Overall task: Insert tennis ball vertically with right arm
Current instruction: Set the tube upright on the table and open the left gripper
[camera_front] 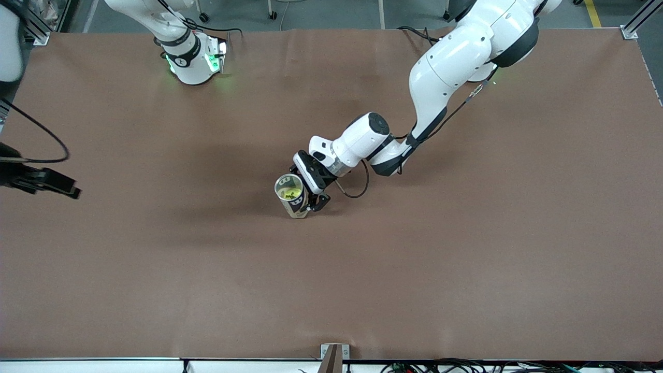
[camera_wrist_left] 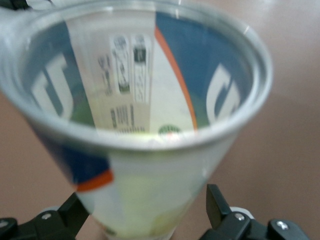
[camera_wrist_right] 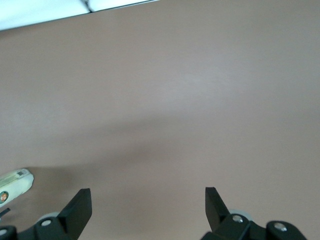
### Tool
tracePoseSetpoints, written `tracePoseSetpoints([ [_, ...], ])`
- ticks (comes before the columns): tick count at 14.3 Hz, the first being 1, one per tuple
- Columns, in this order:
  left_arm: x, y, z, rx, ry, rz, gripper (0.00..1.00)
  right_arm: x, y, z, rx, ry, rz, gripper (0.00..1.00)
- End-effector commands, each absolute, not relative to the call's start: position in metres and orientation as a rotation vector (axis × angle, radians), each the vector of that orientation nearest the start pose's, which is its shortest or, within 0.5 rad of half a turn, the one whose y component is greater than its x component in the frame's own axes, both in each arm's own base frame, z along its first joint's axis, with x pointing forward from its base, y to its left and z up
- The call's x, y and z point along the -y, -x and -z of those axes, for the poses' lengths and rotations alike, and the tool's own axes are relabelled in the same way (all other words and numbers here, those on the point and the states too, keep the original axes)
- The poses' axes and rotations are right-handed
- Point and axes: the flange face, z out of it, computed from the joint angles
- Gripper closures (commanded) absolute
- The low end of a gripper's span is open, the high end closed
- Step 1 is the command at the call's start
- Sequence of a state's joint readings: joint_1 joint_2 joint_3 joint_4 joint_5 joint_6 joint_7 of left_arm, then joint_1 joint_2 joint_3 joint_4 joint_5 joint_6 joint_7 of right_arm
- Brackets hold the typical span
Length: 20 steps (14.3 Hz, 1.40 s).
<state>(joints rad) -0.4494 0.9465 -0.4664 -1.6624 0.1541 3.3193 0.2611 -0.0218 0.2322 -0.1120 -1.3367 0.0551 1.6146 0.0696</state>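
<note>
The tennis ball [camera_front: 290, 196] is already down in the clear tube [camera_front: 293, 199], mid-table. The left gripper [camera_front: 309, 199] stands spread wide around the tube; clipping it on retreat could tip it. The right gripper [camera_wrist_right: 148, 206], also wide and empty, is moving quickly, high over the table's edge. Plenty of bare table [camera_front: 466, 269] everywhere.
</note>
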Motion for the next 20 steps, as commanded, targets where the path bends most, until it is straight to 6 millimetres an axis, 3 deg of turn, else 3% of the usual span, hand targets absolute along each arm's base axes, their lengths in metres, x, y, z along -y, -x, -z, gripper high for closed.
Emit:
tracePoseSetpoints([
  [1,0.524,-0.483,-0.189,-1.652,2.954,1.231,0.00,0.107,-0.598,-0.645,-0.411,3.086,0.139,0.00],
  [2,0.523,-0.484,-0.189,-1.649,2.954,1.226,0.00,0.112,-0.590,-0.654,-0.409,3.085,0.163,0.00],
  [3,0.520,-0.484,-0.186,-1.647,2.959,1.208,0.00,0.113,-0.582,-0.662,-0.296,3.101,0.189,0.00],
  [5,0.514,-0.480,-0.174,-1.651,2.968,1.152,0.00,0.113,-0.573,-0.662,-0.168,3.117,0.259,0.00],
  [10,0.502,-0.472,-0.154,-1.659,2.972,1.052,0.00,0.090,-0.566,-0.658,-0.121,3.152,0.202,0.00],
  [13,0.498,-0.468,-0.147,-1.666,2.981,0.999,0.00,0.086,-0.546,-0.651,-0.118,3.147,0.233,0.00],
  [15,0.486,-0.479,-0.153,-1.644,2.983,0.962,0.00,0.084,-0.530,-0.643,-0.123,3.143,0.250,0.00],
  [20,0.488,-0.489,-0.181,-1.669,2.967,0.811,0.00,0.082,-0.526,-0.642,-0.164,3.141,0.214,0.00],
])
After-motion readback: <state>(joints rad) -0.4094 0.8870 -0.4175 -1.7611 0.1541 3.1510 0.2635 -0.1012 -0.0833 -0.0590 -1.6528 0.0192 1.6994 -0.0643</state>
